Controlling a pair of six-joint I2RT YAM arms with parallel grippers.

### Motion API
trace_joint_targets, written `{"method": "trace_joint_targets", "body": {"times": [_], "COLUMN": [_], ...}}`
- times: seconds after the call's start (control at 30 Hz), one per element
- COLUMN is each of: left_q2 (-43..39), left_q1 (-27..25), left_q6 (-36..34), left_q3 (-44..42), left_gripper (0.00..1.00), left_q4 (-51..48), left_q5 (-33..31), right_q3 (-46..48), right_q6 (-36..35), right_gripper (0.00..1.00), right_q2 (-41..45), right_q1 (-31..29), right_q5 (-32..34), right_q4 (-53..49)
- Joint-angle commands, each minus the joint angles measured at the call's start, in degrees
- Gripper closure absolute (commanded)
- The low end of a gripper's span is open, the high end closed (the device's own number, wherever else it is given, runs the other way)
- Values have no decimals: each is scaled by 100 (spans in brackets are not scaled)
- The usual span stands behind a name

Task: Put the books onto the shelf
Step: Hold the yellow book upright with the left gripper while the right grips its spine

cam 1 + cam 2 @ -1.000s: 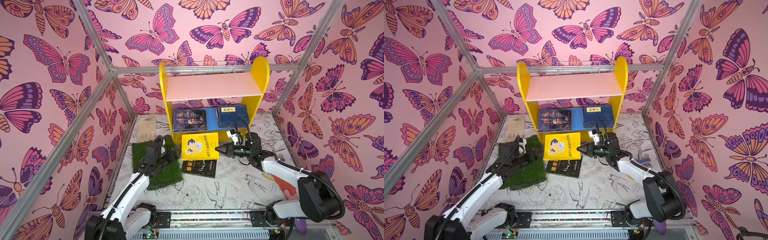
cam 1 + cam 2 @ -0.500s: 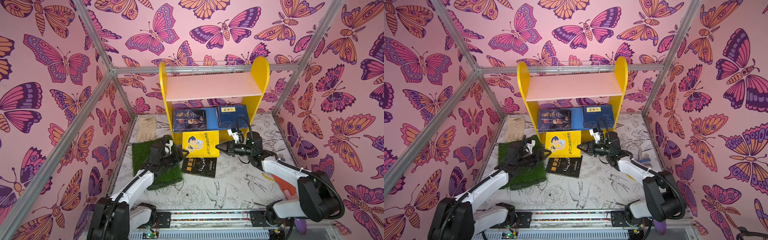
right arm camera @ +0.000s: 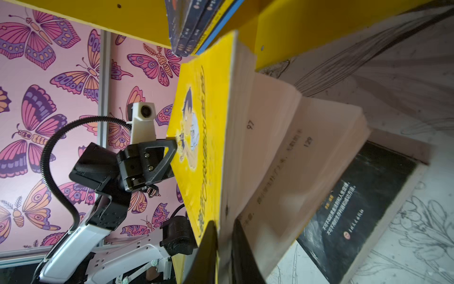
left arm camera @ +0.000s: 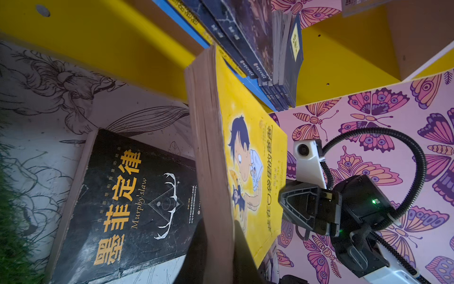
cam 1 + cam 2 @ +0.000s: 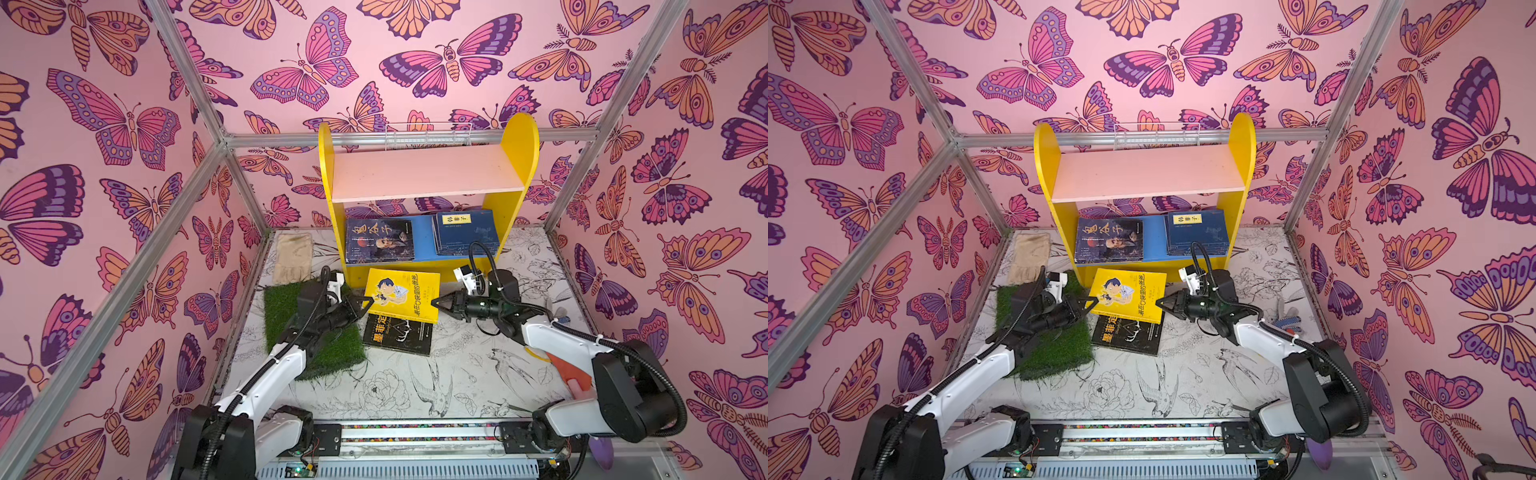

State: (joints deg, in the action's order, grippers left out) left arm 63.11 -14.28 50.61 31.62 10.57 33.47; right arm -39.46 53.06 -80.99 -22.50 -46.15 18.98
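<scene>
The yellow book (image 5: 401, 295) hangs in the air between the two arms, just in front of the shelf (image 5: 517, 166). It is tilted, with its far edge close to the front of the blue board (image 5: 424, 239). It is off the floor (image 5: 457, 374) and partly covers the black book (image 5: 397, 334), which lies flat below it.

The left gripper (image 5: 366, 303) has the yellow book by its near left corner. In the left wrist view its two fingers (image 4: 245, 258) sit one on each face of the book, one against the yellow cover and one against the back. The whole thickness of pages is between them and no gap shows, so they are clamped on it.

The right gripper (image 5: 436, 303) meets the opposite edge. In the right wrist view its fingers (image 3: 206, 258) stand a narrow way apart, with only the front cover and a thin sheaf of pages between them. The remaining pages fan away and sag toward the black book. Whether these fingers press on the cover or merely bracket it cannot be told.

On the blue board lie a portrait book (image 5: 380, 241) at the left and a pile of navy books (image 5: 465, 232) at the right — apart from each other. The left arm reaches over the green turf (image 5: 332, 357).
</scene>
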Motion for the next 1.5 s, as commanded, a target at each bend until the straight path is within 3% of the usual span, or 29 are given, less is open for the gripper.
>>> {"method": "trace_joint_targets", "body": {"times": [0.0,0.07,0.13,0.43,0.67,0.87,1.1,1.47], "left_q2": [-282,-500,-732,-1403,-1603,-1484,-1459,-1477], "left_q1": [-122,-120,-119,-128,-127,-130,-134,-130], "left_q6": [-464,-573,-639,-369,-225,-8,37,24], "left_q3": [-160,-210,-296,-878,-1115,-1156,-1158,-1219], "left_gripper": [100,100,100,100,100,100,100,100], "left_q4": [137,163,258,1692,2703,3477,3653,3807], "left_q5": [643,680,632,408,-103,-175,-237,-407], "right_q3": [11,144,272,913,791,662,353,192], "right_q6": [-272,-255,-220,313,-10,79,284,1227], "right_gripper": [55,44,39,39,38,39,42,55], "right_q2": [314,459,589,916,1273,1078,820,336], "right_q1": [152,309,418,449,397,275,37,-187], "right_q5": [459,574,570,-1048,-1273,-1283,-1243,-1256], "right_q4": [-182,-212,-198,885,317,606,1069,2496]}}
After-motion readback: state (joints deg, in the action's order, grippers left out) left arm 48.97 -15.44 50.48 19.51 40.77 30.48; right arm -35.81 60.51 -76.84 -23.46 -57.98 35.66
